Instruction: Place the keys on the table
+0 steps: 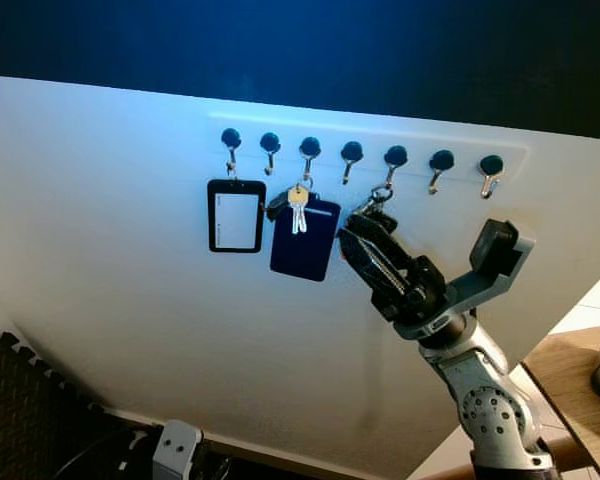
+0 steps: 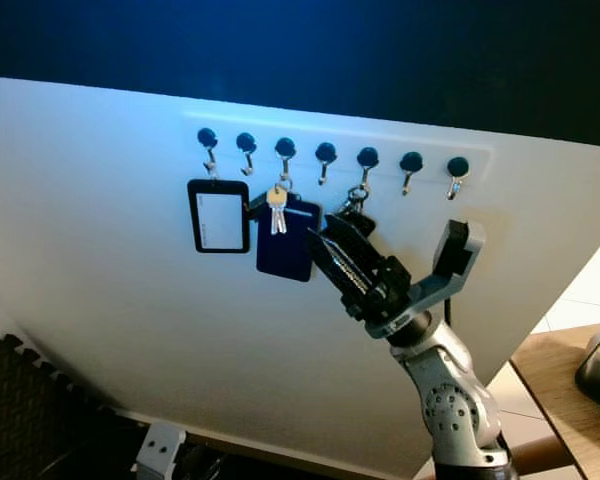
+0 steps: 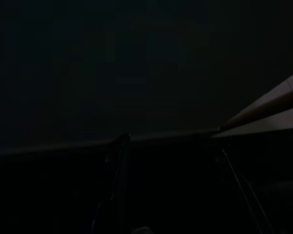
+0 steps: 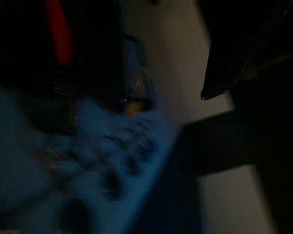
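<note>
At center frame, your right hand (image 1: 365, 232) reaches the key ring (image 1: 378, 197) under hook 5 (image 1: 395, 158); its grip I cannot tell.

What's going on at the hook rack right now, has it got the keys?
The right gripper is raised to the white wall's hook rack, its fingers closing around a dark item hanging from the fifth hook; whether it is gripped, I cannot tell. The silver keys hang on the third hook beside a blue card holder and a black badge holder. The wooden table sits lower right. The left arm hangs idle.
</note>
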Robot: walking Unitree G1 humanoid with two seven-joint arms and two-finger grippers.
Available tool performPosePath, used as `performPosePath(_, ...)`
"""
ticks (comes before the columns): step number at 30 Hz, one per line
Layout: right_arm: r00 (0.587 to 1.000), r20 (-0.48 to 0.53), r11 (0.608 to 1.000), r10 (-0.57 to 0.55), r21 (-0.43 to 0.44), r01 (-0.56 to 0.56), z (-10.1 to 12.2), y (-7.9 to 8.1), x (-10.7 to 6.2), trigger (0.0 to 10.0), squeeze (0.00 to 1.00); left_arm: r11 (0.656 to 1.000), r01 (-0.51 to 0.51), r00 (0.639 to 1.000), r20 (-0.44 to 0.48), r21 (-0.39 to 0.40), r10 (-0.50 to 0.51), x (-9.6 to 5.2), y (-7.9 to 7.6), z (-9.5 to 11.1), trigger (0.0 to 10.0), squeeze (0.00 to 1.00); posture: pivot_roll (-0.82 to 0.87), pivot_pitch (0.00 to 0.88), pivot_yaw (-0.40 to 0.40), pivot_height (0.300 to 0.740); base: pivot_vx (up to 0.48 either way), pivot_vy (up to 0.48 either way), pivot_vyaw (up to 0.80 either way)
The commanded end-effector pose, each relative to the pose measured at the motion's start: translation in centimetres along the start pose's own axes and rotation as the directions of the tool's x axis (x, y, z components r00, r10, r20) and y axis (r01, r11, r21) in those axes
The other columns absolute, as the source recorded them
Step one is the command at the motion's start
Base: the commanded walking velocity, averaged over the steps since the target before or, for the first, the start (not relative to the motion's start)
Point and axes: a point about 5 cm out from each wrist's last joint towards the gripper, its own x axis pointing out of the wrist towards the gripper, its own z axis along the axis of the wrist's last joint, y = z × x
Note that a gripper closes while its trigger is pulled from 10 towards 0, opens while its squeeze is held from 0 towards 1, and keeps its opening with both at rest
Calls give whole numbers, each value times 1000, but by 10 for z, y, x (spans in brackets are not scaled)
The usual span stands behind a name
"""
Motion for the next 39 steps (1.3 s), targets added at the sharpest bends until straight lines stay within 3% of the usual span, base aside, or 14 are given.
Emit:
performPosePath(1, 998, 58, 999, -35, -22, 36, 9, -5, 0, 10000, 0, 1000, -4, 1000, -19, 6, 5, -4, 3, -4, 10000, 0, 81, 94, -33, 740, 0, 0, 0)
performPosePath(10, 996, 75, 998, -54, -33, 57, 12, -10, 7, 10000, 0, 1000, -2, 1000, -7, 9, 2, -1, 2, -1, 10000, 0, 80, 91, -35, 740, 0, 0, 0)
performPosePath(17, 996, 92, 1000, 1, -8, -1, 11, -3, 11, 10000, 0, 1000, -4, 1000, 7, 8, 4, 1, 2, 2, 10000, 0, 84, 90, -38, 740, 0, 0, 0)
performPosePath(25, 999, 45, 1000, 7, -9, -7, 7, 0, 0, 10000, 0, 1000, -1, 1000, 5, 9, 1, 0, 2, 2, 10000, 0, 77, 96, -32, 740, 0, 0, 0)
performPosePath(27, 997, 74, 999, -33, -20, 35, 10, -3, -8, 10000, 0, 1000, 5, 1000, 7, 11, -5, 0, 1, 2, 10000, 0, 75, 97, -29, 740, 0, 0, 0)
performPosePath(35, 980, 193, 997, -54, -44, 64, 30, -6, -12, 10000, 0, 1000, 12, 1000, 5, 14, -12, 0, 1, 2, 10000, 0, 72, 96, -23, 740, 0, 0, 0)
performPosePath(39, 979, 195, 996, -59, -49, 70, 31, -7, -12, 10000, 0, 1000, 12, 1000, 1, 14, -12, 0, 1, 1, 10000, 0, 72, 93, -23, 740, 0, 0, 0)
